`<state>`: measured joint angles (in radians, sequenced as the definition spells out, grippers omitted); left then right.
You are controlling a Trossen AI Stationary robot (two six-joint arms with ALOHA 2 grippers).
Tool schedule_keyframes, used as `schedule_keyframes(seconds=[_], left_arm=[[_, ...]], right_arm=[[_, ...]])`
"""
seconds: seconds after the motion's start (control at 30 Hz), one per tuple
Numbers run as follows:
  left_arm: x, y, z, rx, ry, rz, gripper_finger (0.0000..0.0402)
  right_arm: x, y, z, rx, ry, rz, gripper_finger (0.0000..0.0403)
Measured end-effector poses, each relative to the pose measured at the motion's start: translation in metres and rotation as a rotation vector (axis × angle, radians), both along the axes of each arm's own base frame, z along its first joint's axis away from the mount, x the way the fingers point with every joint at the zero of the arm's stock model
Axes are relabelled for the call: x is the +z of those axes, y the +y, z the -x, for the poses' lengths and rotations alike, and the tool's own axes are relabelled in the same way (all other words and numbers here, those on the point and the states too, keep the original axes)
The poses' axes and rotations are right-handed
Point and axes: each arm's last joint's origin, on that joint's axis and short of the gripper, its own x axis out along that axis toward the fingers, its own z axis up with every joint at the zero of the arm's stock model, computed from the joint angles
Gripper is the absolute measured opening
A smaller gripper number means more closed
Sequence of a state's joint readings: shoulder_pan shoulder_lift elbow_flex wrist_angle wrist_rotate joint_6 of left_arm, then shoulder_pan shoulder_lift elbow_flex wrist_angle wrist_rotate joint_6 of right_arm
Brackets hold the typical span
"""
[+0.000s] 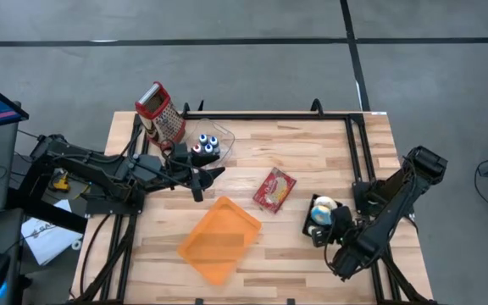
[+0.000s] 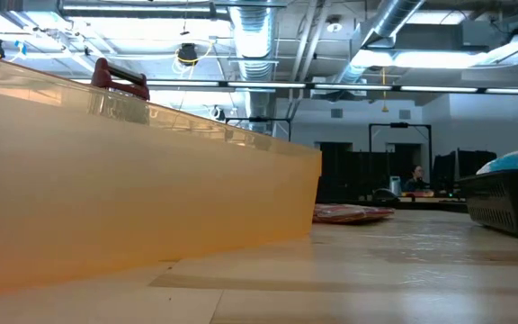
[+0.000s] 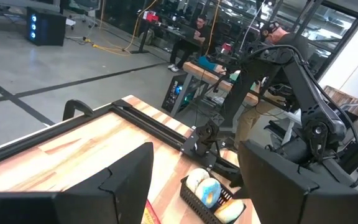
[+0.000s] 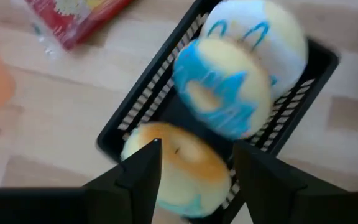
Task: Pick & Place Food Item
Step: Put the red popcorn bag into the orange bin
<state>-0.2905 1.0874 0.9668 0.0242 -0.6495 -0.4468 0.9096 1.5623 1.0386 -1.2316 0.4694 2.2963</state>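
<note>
We see the right gripper (image 4: 192, 171) spread above the black basket (image 4: 135, 112); a pastry (image 4: 185, 158) lies between its fingers, ungripped; the left gripper (image 3: 194, 180) is open, well apart.

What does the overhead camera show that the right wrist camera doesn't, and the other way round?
Only the high view shows the box grater, the clear bin of small bottles, the whole orange tray, and the left gripper hanging open near that bin.

Only the right wrist view shows the food up close: three pale round pastries, all with some blue icing, the browned one nearest the open right gripper, which holds nothing.

Both show the black basket and the red snack packet on the wooden table.
</note>
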Motion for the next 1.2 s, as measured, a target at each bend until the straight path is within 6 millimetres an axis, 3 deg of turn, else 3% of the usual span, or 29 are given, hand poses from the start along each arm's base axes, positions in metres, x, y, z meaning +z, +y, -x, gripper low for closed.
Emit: schedule_keyframes(seconds=[0.37,0.63,0.83,0.97,1.1,1.2], left_arm=[[0.000,0.000,0.000,0.000,-0.001,0.003,0.0231],[-0.004,0.000,0.000,0.001,0.048,-0.021,0.0231],[-0.015,0.000,0.002,-0.027,0.151,-0.022,0.0231],[-0.018,-0.002,0.003,-0.064,0.184,-0.004,0.0231],[-0.017,-0.004,0.004,-0.079,0.176,-0.018,0.0231],[-0.015,-0.007,0.005,-0.092,0.162,-0.017,0.0231]], right_arm=[[0.030,-0.003,-0.016,-0.032,-0.094,0.054,0.0181],[0.054,-0.025,-0.049,-0.031,-0.215,0.145,0.0170],[0.082,-0.062,-0.077,0.083,-0.382,0.011,0.0161],[0.096,-0.104,-0.079,0.127,-0.447,-0.065,0.0155],[0.092,-0.147,-0.064,0.160,-0.493,-0.150,0.0153],[0.072,-0.178,-0.054,0.217,-0.542,-0.285,0.0154]])
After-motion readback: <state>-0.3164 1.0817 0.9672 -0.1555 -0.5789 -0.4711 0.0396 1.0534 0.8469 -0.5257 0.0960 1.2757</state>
